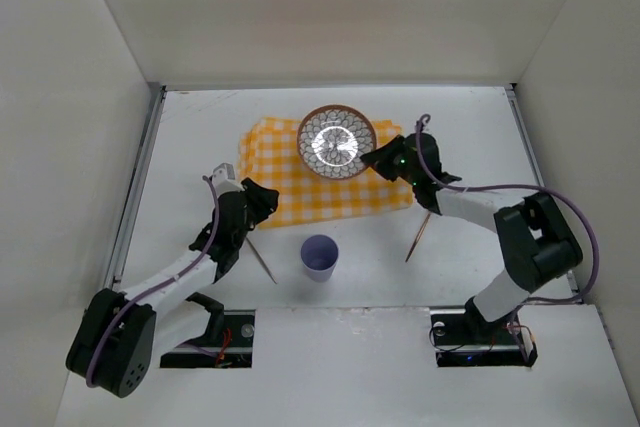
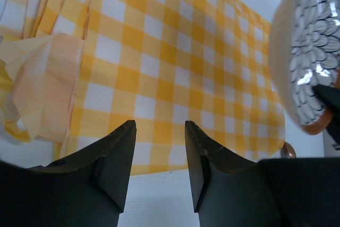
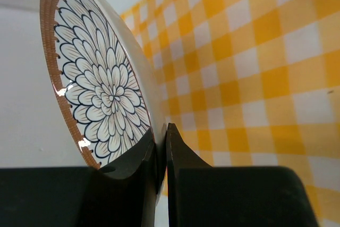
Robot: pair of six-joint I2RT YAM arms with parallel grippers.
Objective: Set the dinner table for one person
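Broadly, my dinner table (image 1: 470,137) is the matte white top spreading out ahead of both my bases, closed in by white walls on the left, the right and the far side. Toward its far middle lies the checked cloth (image 1: 275,172), orange-yellow and white, set slightly askew; in my left wrist view its left end is bunched into loose folds while the rest lies flat. Over the cloth's far edge sits the plate (image 1: 337,141), round, with a brown rim and a dark petal pattern on white. My right wrist view shows it tilted against the cloth, though I cannot tell whether any part of it rests there. My right pincer (image 3: 161,131) is clenched on the plate's near right rim, one finger on the patterned face and the other behind it. My left pincer (image 2: 159,126) is released, its jaws parted with nothing between them, hanging over the cloth's near left edge. Between my two arms a pale lilac cup (image 1: 319,255) stands upright on bare table, near the cloth's near edge. A thin dark stick (image 1: 262,259) lies slanted just left of the cup, and a thin brown stick (image 1: 418,239) lies slanted well to its right, beside my right arm
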